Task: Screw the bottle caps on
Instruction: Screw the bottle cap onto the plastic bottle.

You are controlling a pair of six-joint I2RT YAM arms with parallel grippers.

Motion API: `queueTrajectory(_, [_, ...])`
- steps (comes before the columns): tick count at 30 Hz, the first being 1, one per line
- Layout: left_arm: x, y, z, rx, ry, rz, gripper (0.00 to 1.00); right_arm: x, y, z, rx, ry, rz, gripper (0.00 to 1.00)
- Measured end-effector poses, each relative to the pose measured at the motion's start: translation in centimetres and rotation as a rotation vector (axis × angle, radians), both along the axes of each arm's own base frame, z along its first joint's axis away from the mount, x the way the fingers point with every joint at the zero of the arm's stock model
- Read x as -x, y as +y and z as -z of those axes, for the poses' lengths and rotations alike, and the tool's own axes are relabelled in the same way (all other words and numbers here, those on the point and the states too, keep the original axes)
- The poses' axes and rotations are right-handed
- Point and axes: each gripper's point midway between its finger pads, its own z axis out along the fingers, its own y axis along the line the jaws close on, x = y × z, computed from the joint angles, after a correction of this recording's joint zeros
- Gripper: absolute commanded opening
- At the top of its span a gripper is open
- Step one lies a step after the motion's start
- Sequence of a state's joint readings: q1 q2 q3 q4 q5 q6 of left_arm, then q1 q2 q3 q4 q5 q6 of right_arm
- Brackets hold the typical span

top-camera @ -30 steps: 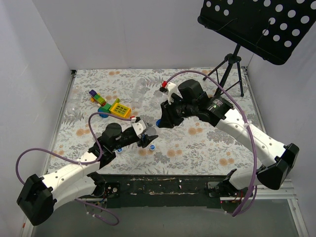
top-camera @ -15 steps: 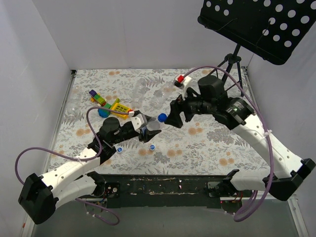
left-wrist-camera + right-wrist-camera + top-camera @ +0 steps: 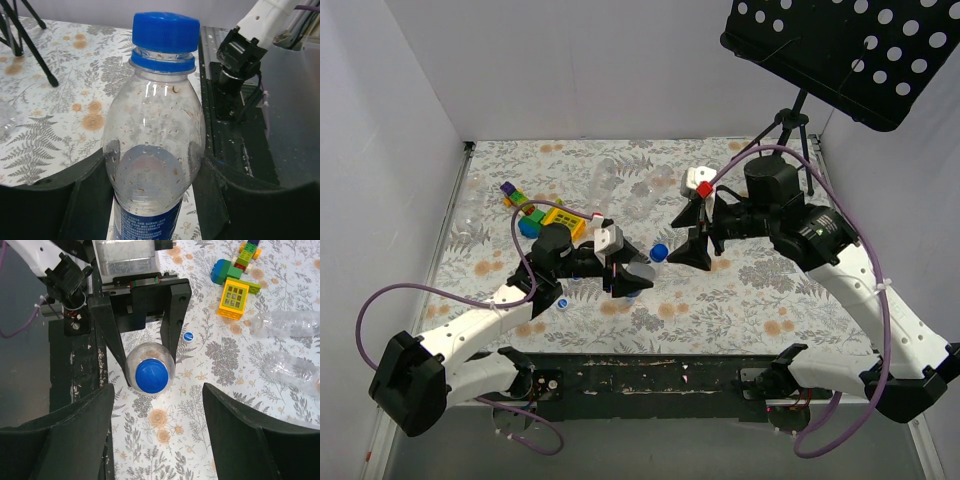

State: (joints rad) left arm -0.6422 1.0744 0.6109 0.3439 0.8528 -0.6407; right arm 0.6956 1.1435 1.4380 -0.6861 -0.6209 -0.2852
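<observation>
My left gripper (image 3: 623,268) is shut on a clear bottle (image 3: 640,266) with a blue-and-white label, gripping it around the body. In the left wrist view the bottle (image 3: 152,145) stands between the fingers (image 3: 87,195), and a blue cap (image 3: 165,31) sits on its neck. My right gripper (image 3: 692,243) is open and hangs just right of the cap (image 3: 659,251), apart from it. The right wrist view looks down on the cap (image 3: 151,376), which lies past the tips of the open right gripper (image 3: 159,405), touching neither finger.
A loose blue-and-white cap (image 3: 188,336) lies on the floral cloth. Two empty clear bottles (image 3: 287,322) (image 3: 295,371) lie beyond it. Colourful toy blocks (image 3: 545,212) sit at the back left, and a black tripod stand (image 3: 790,130) is at the back right.
The right gripper has opened, let go of the cap and drawn back to the right. The left gripper has carried the capped bottle a little to the right.
</observation>
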Motion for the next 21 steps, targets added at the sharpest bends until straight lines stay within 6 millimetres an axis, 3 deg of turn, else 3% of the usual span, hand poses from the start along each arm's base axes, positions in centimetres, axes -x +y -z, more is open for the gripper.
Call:
queueTrajectory(13, [0.8, -0.5, -0.4, 0.003, 0.064, 0.071, 0.31, 0.9, 0.7, 2.1, 0.041, -0.097, -0.2, 0.68])
queueTrajectory(21, [1.0, -0.6, -0.3, -0.003, 0.093, 0.088, 0.31, 0.6, 1.3, 3.5, 0.066, -0.083, -0.243, 0.54])
